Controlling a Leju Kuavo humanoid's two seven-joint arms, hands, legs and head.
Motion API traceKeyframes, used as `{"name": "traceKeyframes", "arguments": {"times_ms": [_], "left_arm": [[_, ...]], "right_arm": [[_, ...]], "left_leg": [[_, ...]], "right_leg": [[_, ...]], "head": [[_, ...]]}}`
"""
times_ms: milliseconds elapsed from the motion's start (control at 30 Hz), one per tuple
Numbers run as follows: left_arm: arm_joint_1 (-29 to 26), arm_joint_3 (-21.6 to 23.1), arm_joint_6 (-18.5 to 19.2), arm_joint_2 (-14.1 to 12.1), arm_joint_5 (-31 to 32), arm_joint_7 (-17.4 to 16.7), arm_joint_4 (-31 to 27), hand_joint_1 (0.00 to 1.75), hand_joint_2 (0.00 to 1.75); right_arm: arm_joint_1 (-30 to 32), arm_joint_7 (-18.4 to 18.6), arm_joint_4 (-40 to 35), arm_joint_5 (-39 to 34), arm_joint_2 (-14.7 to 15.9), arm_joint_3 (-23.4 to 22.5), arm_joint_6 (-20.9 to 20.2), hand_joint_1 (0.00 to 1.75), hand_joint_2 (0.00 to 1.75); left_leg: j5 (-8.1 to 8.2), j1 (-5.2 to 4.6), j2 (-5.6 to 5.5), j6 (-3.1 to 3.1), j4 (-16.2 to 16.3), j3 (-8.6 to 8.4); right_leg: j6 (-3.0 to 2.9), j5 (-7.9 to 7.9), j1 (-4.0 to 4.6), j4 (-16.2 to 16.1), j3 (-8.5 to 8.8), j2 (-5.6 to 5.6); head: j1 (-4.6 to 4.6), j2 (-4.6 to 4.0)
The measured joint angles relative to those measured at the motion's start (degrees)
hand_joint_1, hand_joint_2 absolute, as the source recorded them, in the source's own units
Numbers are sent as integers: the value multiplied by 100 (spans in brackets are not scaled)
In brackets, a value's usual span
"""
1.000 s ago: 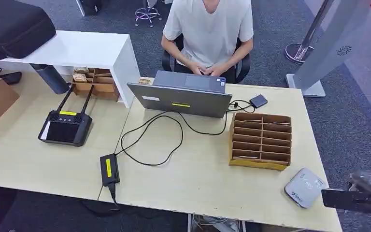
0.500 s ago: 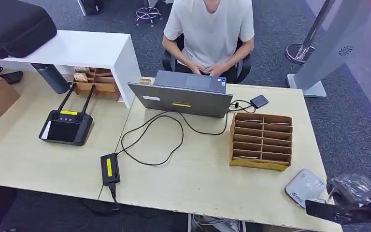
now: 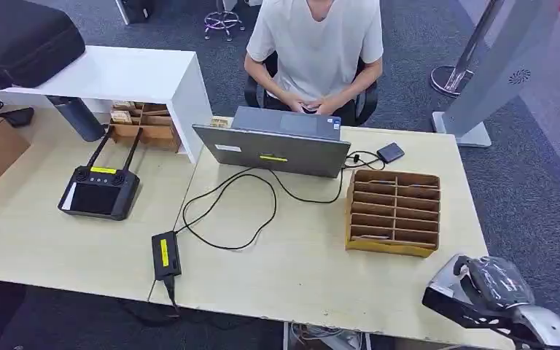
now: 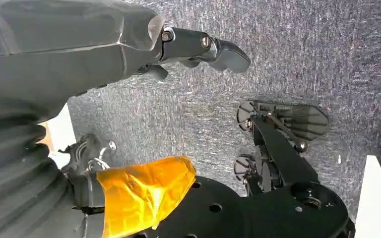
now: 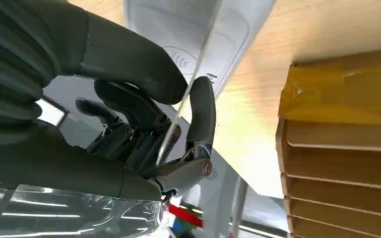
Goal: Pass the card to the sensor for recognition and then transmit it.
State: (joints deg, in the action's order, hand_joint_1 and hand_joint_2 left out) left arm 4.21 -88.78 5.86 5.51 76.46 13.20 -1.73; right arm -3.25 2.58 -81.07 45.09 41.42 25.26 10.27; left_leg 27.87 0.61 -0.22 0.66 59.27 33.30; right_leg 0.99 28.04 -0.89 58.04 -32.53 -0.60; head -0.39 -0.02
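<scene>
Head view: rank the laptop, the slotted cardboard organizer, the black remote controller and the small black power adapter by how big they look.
Largest to smallest, as they look:
1. laptop
2. slotted cardboard organizer; close to the laptop, so this pair is unsure
3. black remote controller, antennas included
4. power adapter, clearly smallest

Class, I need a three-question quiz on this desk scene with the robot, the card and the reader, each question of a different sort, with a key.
1. True or false: the right hand pinches a thin white card edge-on above the pale grey rounded card reader.
2. Multiple choice: the slotted brown cardboard organiser stands
A. on the white raised shelf
B. on the light wooden table, beyond the reader
C. on the grey carpet
3. Fill in: the grey open laptop faces the seated ____ in a white shirt.

Key: 1 true; 2 B; 3 person.
</scene>
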Motion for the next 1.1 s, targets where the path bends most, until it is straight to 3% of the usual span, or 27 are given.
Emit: {"name": "traceKeyframes", "arguments": {"times_ms": [233, 500, 800, 1100], "left_arm": [[0, 0, 2, -2, 65, 0, 0, 0, 175], [-4, 0, 9, -7, 83, 0, 0, 0, 175], [-9, 0, 50, -26, 190, 39, 0, 0, 175], [-4, 0, 31, -28, 337, 77, 0, 0, 175]], "right_arm": [[56, -22, 44, 120, -310, -229, -153, 175, 175], [-77, -166, -53, 162, -439, -498, 164, 175, 175], [-1332, -245, -409, 299, -435, -804, 144, 175, 175], [-2783, -197, -352, 575, -402, -583, -201, 175, 175]], "left_leg": [[0, 0, 1, 0, 2, -8], [0, -3, 1, 0, 2, -3], [-4, -2, 10, 4, 2, -6], [-5, -2, 12, 4, 3, -1]], "right_leg": [[0, -2, -1, 0, 8, 1], [-2, -4, -3, 3, 7, 2], [-2, -9, -2, 5, 3, 10], [-2, -10, -2, 6, -1, 12]], "head": [[0, 0], [-2, 0], [-2, 0], [-2, 0]]}}
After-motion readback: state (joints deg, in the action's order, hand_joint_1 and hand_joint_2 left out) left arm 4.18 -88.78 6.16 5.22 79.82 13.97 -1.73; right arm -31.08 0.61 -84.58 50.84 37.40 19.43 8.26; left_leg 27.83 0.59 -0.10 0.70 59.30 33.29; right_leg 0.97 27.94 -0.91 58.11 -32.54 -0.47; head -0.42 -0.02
